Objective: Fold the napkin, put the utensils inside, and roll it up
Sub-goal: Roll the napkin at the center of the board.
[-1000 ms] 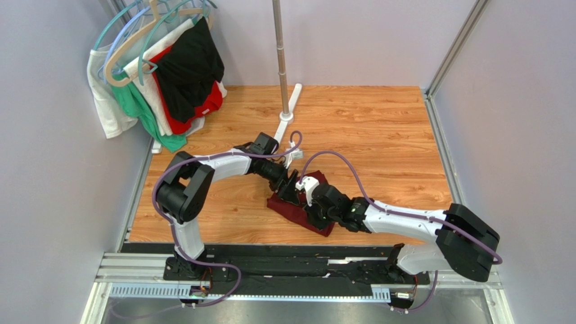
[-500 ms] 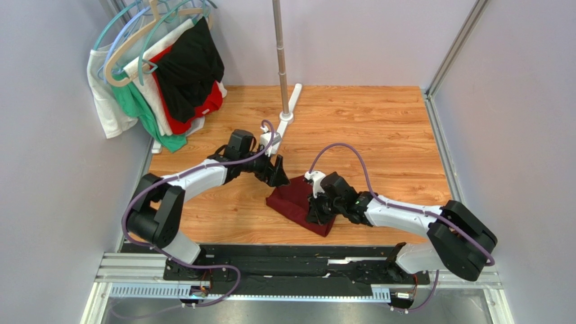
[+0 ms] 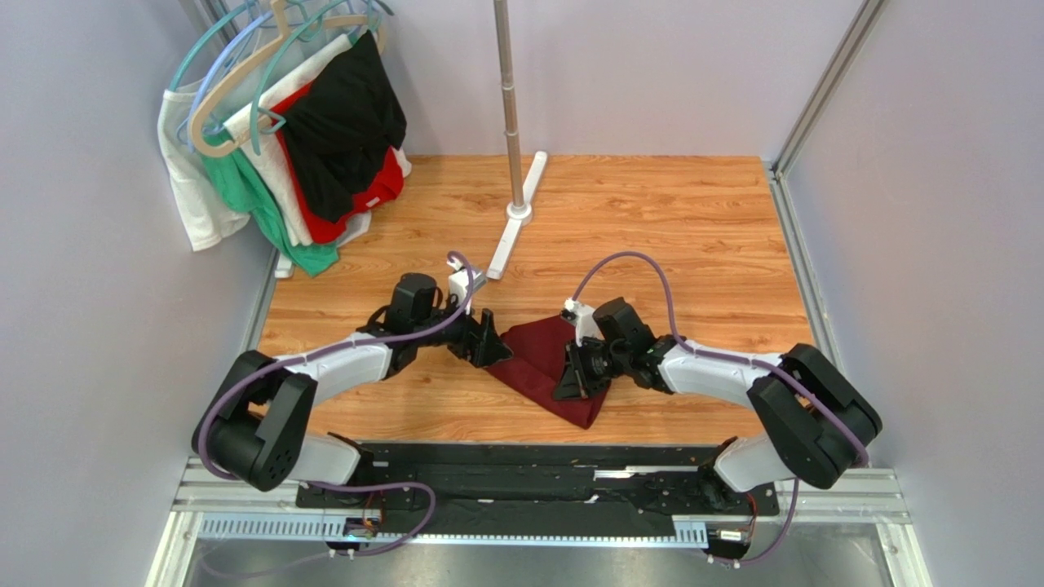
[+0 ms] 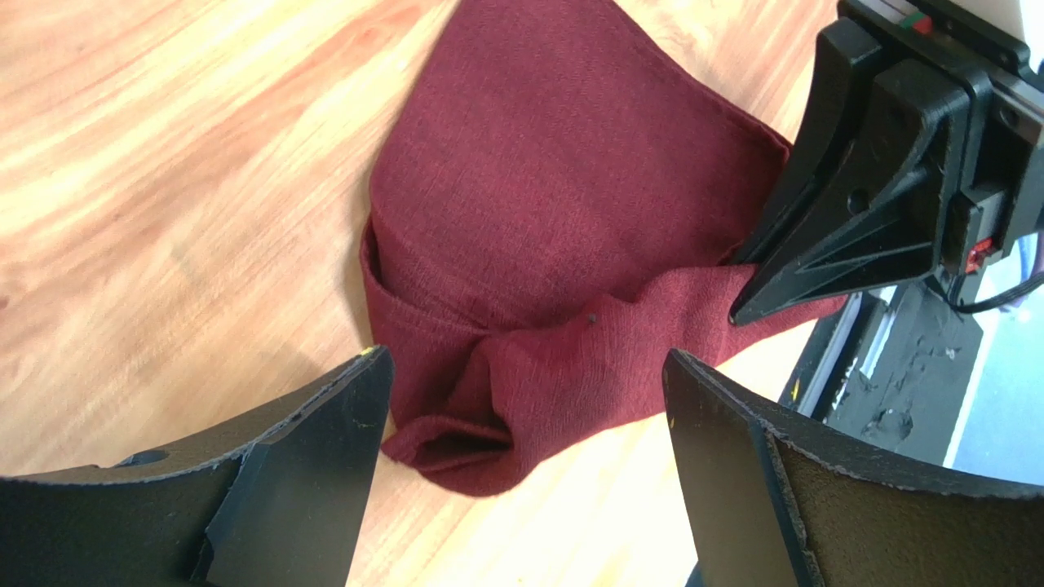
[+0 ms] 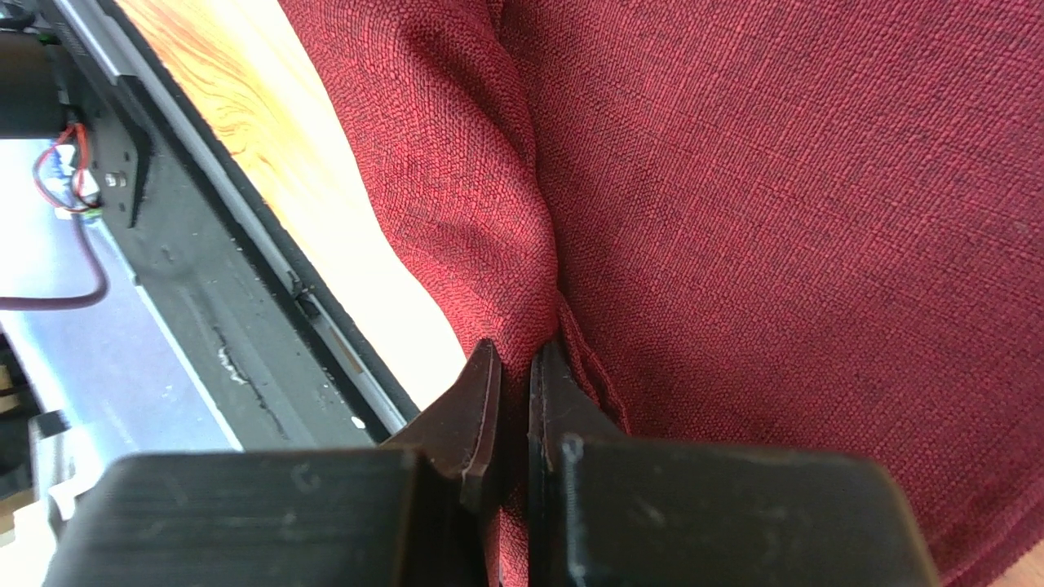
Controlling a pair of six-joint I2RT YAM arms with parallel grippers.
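- Table [image 3: 686, 232]: wood top. The left wrist view shows a broad stretch of it around the napkin, the right wrist view only a little. The black rail [image 5: 233, 306] just left of the right gripper's tips is cut off by the frame in the right wrist view.
- Garments [image 3: 294, 135] and pole [image 3: 506, 86]: far beyond both grippers, seen only in the top view.
- Napkin [image 4: 539, 208]: a rumpled, folded heap lying between the two grippers. In the top view the right arm covers its right side. The left wrist view shows the layers and a rolled lip at the end nearest the left fingers. The right wrist view shows only weave and one raised ridge. What is inside the folds is hidden.
- Right gripper [image 5: 515, 361]: fingers pressed together, pinching that ridge of the napkin. The left wrist view shows its tips on the napkin's fold, which the top view is too small to show.
- Left gripper [image 4: 527, 391]: fingers spread wide apart with nothing between them but the napkin's near end below. Whether they touch the cloth cannot be told.
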